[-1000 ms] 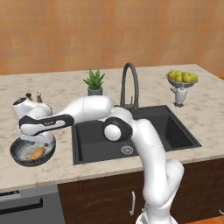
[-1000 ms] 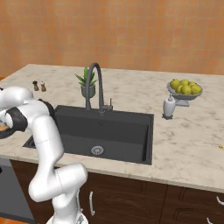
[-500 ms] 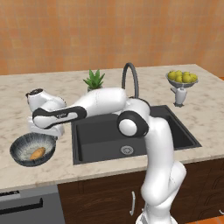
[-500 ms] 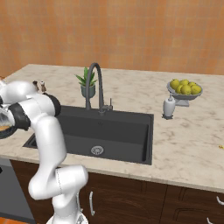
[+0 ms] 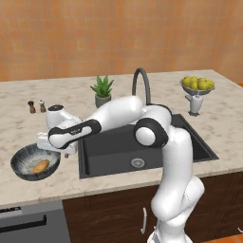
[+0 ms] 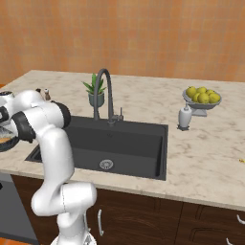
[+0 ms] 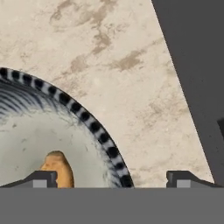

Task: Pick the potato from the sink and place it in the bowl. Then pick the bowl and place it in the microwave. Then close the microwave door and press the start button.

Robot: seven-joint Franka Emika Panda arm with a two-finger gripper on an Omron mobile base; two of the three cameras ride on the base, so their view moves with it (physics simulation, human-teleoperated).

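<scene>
The potato (image 5: 41, 166), a small orange-tan lump, lies inside the wide blue-grey bowl (image 5: 21, 163) on the counter left of the black sink (image 5: 190, 142). My gripper (image 5: 59, 149) hovers open just above the bowl's right rim, between bowl and sink, with nothing between its fingers. The hand view looks down on the striped rim of the bowl (image 7: 89, 120) with the potato (image 7: 59, 169) at lower left. There the gripper (image 7: 111, 179) straddles the rim, and the sink (image 7: 197, 65) edge runs at right. The microwave is out of view.
Behind the sink rises a dark arched faucet (image 5: 142, 85), beside a potted plant (image 5: 102, 92). Two small shakers (image 5: 36, 106) stand at the back left. A bowl of yellow fruits (image 5: 197, 85) and a white dispenser (image 5: 194, 104) sit at the back right. A grey appliance front (image 5: 28, 223) lies below the counter.
The gripper has lifted out of the bowl and shifted right toward the sink, leaving the potato in the bowl. Its jaws stayed wide.
</scene>
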